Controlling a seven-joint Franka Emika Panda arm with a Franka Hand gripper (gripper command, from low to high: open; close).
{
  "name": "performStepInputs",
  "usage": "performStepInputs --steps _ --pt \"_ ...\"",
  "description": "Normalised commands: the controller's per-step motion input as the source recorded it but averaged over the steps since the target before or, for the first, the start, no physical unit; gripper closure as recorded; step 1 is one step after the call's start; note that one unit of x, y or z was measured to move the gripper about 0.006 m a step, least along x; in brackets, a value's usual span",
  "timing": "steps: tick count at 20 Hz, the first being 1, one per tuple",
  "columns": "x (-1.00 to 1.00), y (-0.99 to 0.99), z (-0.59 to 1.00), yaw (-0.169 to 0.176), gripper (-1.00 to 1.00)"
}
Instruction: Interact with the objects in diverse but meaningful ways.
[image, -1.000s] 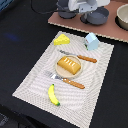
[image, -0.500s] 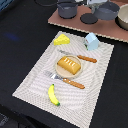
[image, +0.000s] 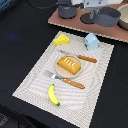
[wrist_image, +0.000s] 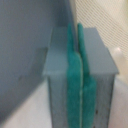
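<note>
Right now my pincer hangs with teal fingers pressed together on the rim of a grey pan, up by the grey pots, the bread loaf lying toward six o'clock mid-mat.

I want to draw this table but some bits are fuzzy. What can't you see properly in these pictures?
- Gripper: the wrist view is blurred; the green fingers look pressed together, but what lies below them is unclear.
- Arm: the exterior view's top edge cuts it off.
- Pots: partly cut by the top edge, insides hidden by their walls.
- Fork and knife: too small to see the tips.
- Bread covers most of the plate.
</note>
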Motion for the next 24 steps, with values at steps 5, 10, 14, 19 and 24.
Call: performStepInputs --steps 5,10,14,19,24 --pt "-0.21 -0.8 0.75 0.0 1.0" --pt "-0.28 -0.78 0.72 0.0 1.0" --pt "-0.43 -0.72 0.68 0.0 1.0" --pt "-0.67 -0.46 0.22 0.021 1.0" --pt "-0.9 -0.12 0.0 0.068 1.0"
